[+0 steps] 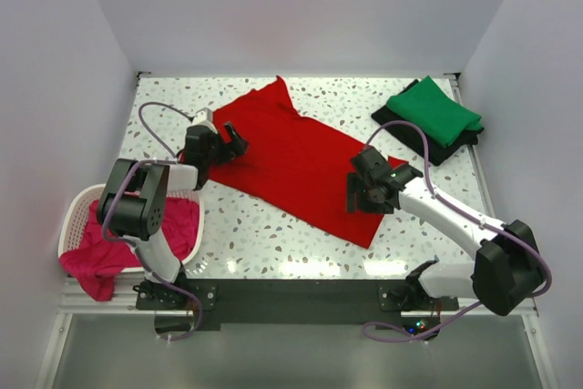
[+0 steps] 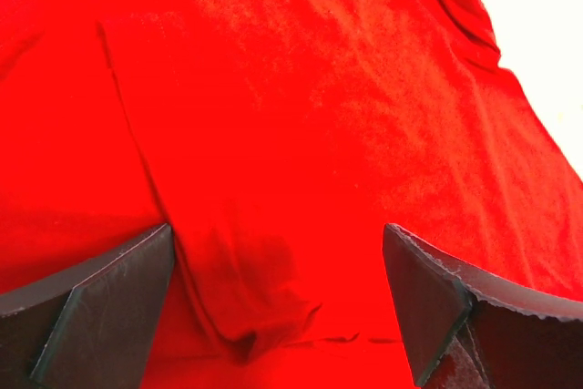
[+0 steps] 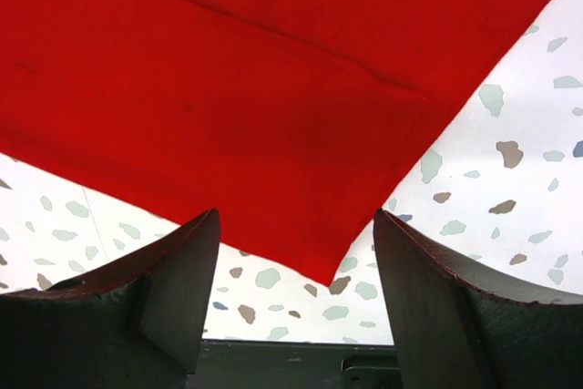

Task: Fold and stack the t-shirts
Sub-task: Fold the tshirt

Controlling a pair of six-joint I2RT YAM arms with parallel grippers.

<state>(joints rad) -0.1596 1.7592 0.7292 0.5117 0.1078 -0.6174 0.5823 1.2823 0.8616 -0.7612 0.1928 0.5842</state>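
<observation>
The bright red t-shirt (image 1: 291,157) lies spread flat and slantwise across the middle of the table. My left gripper (image 1: 237,146) hovers open over its left edge. In the left wrist view red cloth (image 2: 301,107) fills the frame, with a small raised fold between the wide-apart fingers (image 2: 109,302). My right gripper (image 1: 357,196) stands open at the shirt's near right side. In the right wrist view a corner of the red shirt (image 3: 323,266) lies between the fingers (image 3: 187,271), ungripped. A folded green t-shirt (image 1: 433,108) rests on a folded black one (image 1: 439,149) at the back right. The magenta-pink t-shirt (image 1: 109,257) is bunched in the basket.
The white lattice basket (image 1: 75,211) sits at the near left edge beside the left arm's base. The speckled tabletop (image 1: 273,234) shows around the red shirt. White walls close in the back and both sides.
</observation>
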